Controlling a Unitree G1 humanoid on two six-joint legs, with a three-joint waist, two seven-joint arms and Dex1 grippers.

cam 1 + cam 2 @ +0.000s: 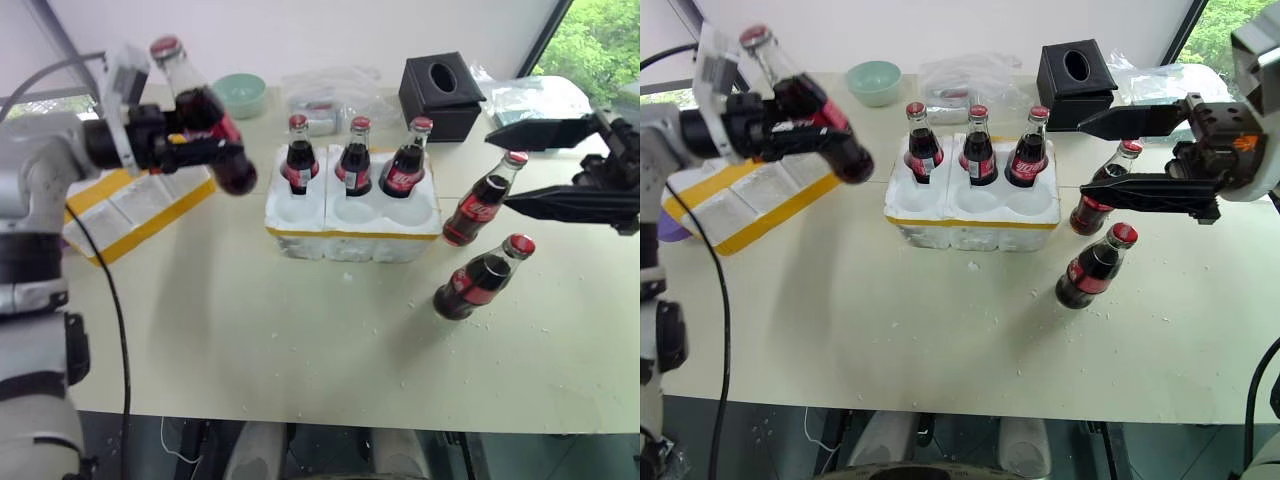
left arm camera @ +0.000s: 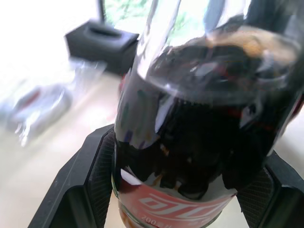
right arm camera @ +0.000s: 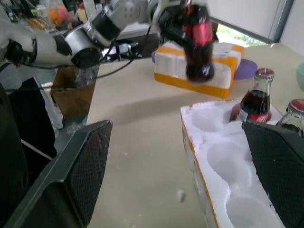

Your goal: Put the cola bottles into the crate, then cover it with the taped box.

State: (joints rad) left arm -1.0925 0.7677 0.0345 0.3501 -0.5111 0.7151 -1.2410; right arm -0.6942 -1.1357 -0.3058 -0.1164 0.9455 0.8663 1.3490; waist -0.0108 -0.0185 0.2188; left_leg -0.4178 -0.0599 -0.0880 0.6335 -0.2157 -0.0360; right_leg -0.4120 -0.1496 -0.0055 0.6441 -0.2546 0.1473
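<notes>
Black tissue box point(image 1: 442, 92) behind crate point(image 1: 353, 212)

Head pair: looks down and forward over the table point(image 1: 300, 340), both sharing the crate point(image 1: 352, 232).
Left wrist: pressed close against a cola bottle point(image 2: 199, 118).
Right wrist: faces across the crate toward the left gripper point(image 3: 183, 28).

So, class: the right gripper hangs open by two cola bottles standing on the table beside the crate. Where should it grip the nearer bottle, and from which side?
Probably the neck, just under the red cap, of the nearer bottle, coming from the robot's right. It stands upright and apart from the crate, and the open right gripper already points level that way, so a sideways pinch there looks clear.
</notes>
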